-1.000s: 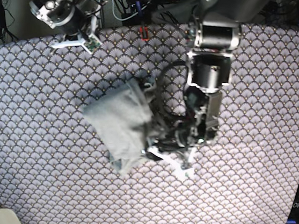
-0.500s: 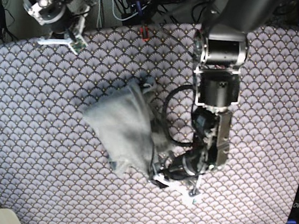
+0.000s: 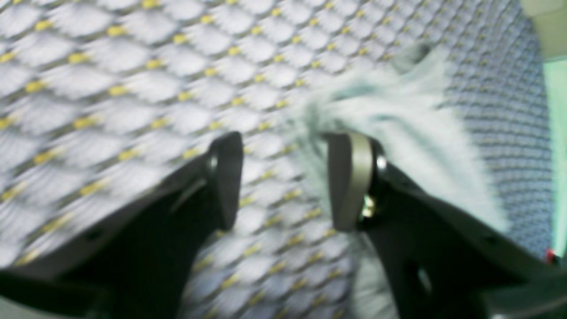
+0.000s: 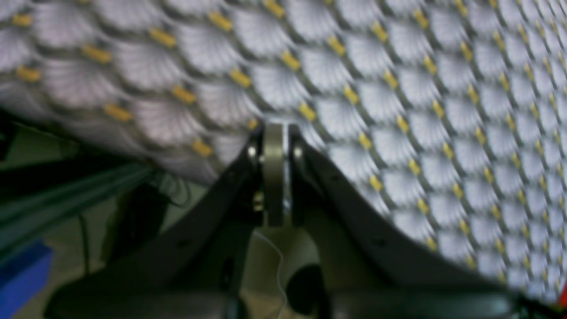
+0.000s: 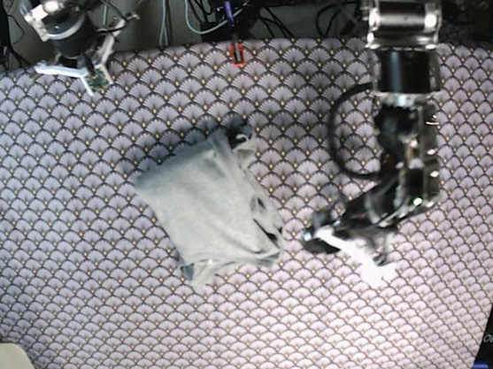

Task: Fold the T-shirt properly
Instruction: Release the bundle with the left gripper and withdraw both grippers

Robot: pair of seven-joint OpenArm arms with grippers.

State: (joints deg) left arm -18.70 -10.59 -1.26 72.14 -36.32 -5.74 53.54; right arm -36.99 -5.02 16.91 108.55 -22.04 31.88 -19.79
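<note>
Left hand [image 5: 350,246], jaws apart and empty, sits beside the T-shirt [image 5: 203,205]; right hand [image 5: 73,69], pinched together, upper left. Loose edges should be tucked square.

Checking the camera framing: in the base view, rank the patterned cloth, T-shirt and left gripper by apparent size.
1. patterned cloth
2. T-shirt
3. left gripper, though it sits nearer the camera, so it looks somewhat bigger than it is.

Fan-scale patterned cloth [image 5: 77,257]; cables [image 5: 192,17], perhaps, behind.
</note>
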